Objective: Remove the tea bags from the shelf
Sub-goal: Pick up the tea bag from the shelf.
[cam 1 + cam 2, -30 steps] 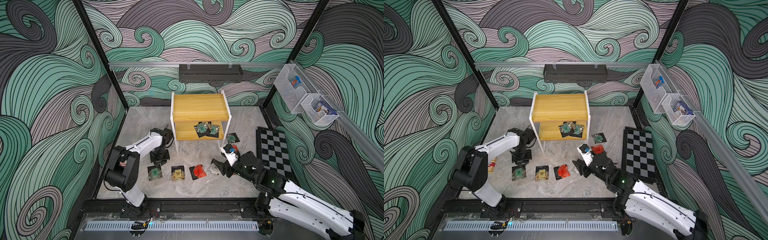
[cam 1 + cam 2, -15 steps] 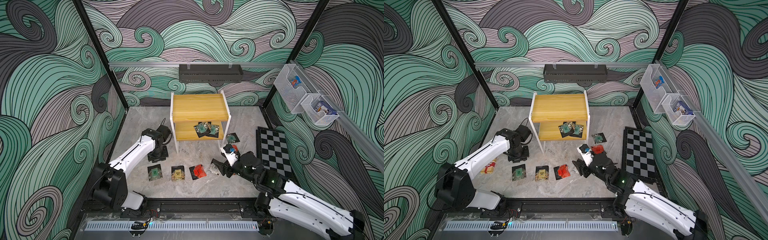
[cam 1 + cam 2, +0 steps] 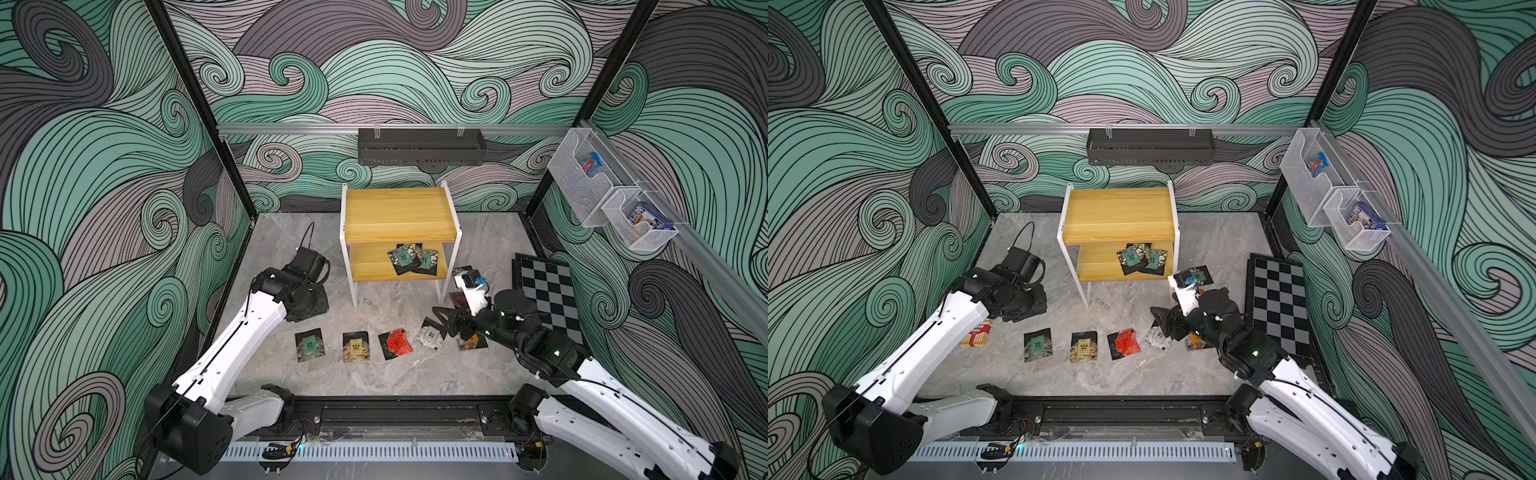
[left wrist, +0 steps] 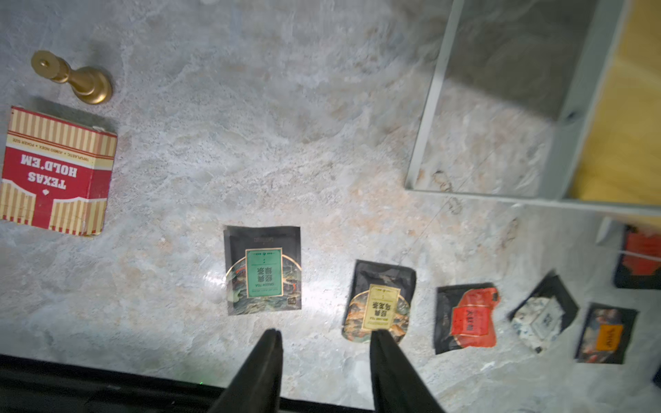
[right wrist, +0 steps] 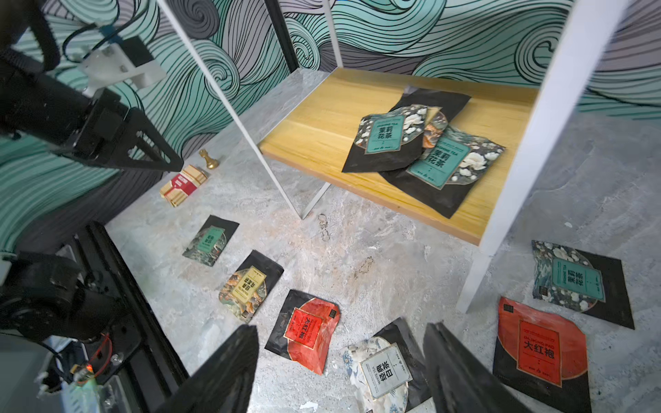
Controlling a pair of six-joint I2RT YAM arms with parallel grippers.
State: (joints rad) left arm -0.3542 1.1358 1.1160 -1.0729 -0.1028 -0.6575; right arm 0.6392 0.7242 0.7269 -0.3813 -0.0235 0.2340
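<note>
The yellow two-tier shelf (image 3: 399, 214) (image 3: 1119, 212) stands at the back. A few overlapping tea bags (image 3: 413, 258) (image 3: 1142, 257) (image 5: 422, 143) lie on its lower board. On the floor in front lie teal (image 4: 264, 271), gold (image 4: 381, 304), red (image 4: 468, 318), white (image 5: 384, 370) and orange (image 4: 606, 334) tea bags. My left gripper (image 4: 325, 334) hangs open and empty above the floor, left of the shelf, just short of the teal and gold bags. My right gripper (image 5: 341, 327) stands open and empty low over the red and white bags, right of the shelf.
A red-and-cream card box (image 4: 57, 171) and a gold chess piece (image 4: 77, 80) lie at the left. A chessboard (image 3: 548, 299) lies at the right wall. More tea bags (image 5: 576, 282) lie by the shelf's right leg. A dark tray (image 3: 419, 147) and clear bins (image 3: 611, 203) hang on the walls.
My left arm has stretched out, its elbow dropping toward the front rail, and its jaws have widened. The right gripper has moved up and back a little and opened a little more.
</note>
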